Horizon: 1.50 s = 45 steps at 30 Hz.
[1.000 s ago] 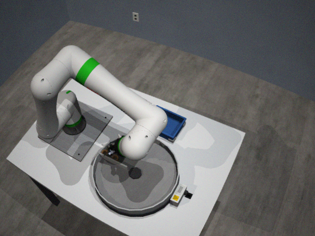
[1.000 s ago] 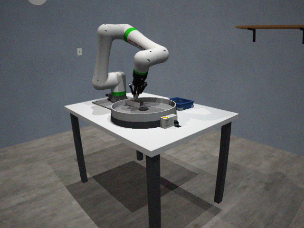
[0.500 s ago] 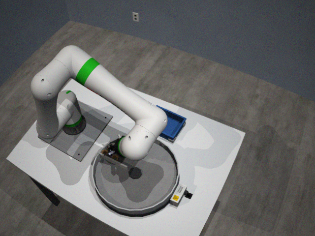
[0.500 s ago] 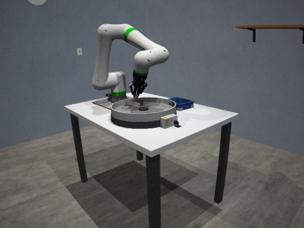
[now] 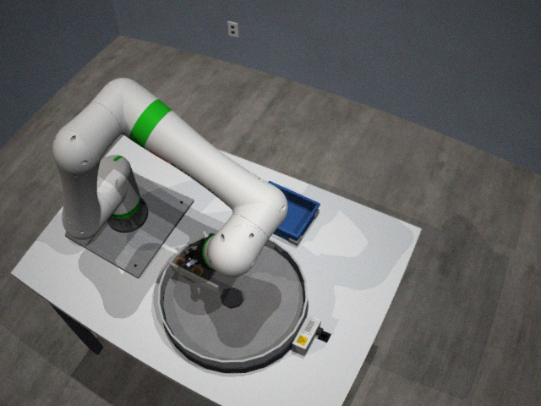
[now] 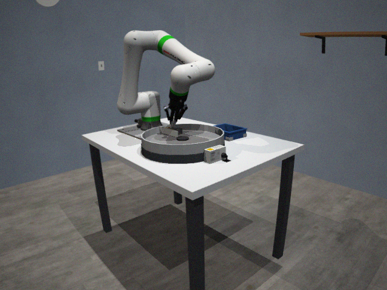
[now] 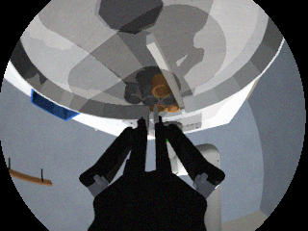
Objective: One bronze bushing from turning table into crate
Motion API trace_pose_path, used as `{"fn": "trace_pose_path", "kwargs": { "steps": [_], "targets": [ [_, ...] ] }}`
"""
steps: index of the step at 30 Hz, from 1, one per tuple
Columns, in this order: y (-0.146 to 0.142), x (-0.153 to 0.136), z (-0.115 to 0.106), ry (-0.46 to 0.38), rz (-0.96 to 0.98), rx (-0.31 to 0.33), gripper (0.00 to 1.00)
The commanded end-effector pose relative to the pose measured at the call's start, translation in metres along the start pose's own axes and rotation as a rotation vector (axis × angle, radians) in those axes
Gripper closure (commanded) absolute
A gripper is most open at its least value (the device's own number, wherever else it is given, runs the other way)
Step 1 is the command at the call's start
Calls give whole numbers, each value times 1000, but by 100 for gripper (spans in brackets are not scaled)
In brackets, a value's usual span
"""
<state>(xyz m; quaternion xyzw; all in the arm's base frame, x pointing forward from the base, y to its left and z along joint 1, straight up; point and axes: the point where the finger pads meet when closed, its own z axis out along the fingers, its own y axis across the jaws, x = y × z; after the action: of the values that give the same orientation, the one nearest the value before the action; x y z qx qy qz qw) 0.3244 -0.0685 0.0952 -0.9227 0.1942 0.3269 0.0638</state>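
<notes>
The blue crate (image 5: 297, 212) sits on the white table (image 5: 371, 271) just beside the round turning table (image 5: 231, 301), and what shows of its inside holds nothing, the arm covering its near corner. A bronze bushing (image 7: 161, 94) lies on the turning table by the grey divider bar (image 7: 168, 67), right in front of the gripper (image 7: 154, 123), whose fingers are pinched nearly together and hold nothing. Other bushings are too hidden to count.
</notes>
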Motion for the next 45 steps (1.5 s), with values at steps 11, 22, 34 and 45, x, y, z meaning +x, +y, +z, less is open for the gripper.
{"fn": "trace_pose_path", "kwargs": {
  "steps": [11,22,34,45],
  "targets": [
    [0,0,0,0,0,0,100],
    [0,0,0,0,0,0,100],
    [0,0,0,0,0,0,100],
    [0,0,0,0,0,0,100]
  ]
}}
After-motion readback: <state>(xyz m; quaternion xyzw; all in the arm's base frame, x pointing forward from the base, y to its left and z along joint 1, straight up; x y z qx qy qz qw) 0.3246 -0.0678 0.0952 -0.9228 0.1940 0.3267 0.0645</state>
